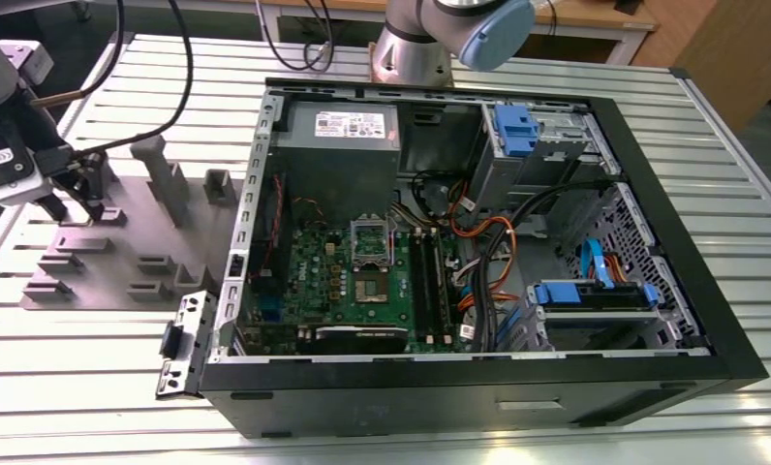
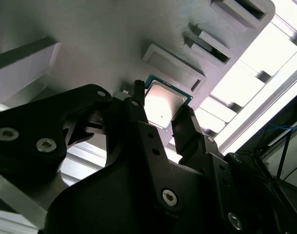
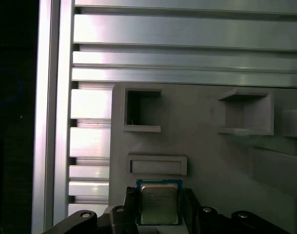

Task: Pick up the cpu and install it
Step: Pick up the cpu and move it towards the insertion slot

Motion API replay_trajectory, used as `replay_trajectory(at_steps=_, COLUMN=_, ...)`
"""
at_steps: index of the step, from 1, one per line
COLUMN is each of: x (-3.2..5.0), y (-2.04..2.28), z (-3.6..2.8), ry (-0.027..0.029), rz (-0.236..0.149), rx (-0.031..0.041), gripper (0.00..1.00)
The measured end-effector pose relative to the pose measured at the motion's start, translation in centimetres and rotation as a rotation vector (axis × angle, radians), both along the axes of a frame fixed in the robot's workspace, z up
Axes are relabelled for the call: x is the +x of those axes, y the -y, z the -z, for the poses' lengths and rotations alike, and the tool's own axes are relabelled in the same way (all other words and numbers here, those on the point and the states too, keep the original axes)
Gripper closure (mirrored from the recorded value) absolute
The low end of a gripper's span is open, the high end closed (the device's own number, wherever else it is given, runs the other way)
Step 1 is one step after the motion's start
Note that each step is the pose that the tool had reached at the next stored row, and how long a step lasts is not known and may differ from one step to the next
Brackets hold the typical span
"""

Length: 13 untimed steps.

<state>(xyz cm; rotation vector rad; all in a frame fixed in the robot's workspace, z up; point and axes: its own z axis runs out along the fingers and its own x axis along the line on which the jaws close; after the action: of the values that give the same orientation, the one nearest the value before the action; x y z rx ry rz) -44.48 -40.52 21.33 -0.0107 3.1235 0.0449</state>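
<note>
The cpu (image 3: 159, 204), a small square chip with a silver top and thin teal rim, lies low on the grey fixture plate (image 1: 114, 266) at the exterior view's left. My gripper (image 1: 76, 208) reaches down to that plate. In both wrist views its two black fingers press against opposite edges of the cpu (image 2: 163, 101), so the gripper (image 2: 160, 105) is shut on it. I cannot tell whether the chip is off the plate. The motherboard's socket (image 1: 373, 283) sits inside the open computer case (image 1: 695, 291), with its silver frame (image 1: 370, 237) raised.
Upright grey posts (image 1: 166, 179) and shallow pockets (image 3: 143, 109) stand on the fixture plate near the gripper. A ribbed aluminium table (image 1: 88, 387) carries everything. Cables (image 1: 482, 252), blue drive brackets (image 1: 593, 295) and a grey power supply (image 1: 340, 126) crowd the case.
</note>
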Motion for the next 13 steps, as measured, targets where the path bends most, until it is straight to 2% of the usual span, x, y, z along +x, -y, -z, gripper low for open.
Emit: replay_trajectory(at_steps=13, x=0.0, y=0.0, z=-0.27, ry=0.0, rz=0.0, rx=-0.0001, gripper=0.53)
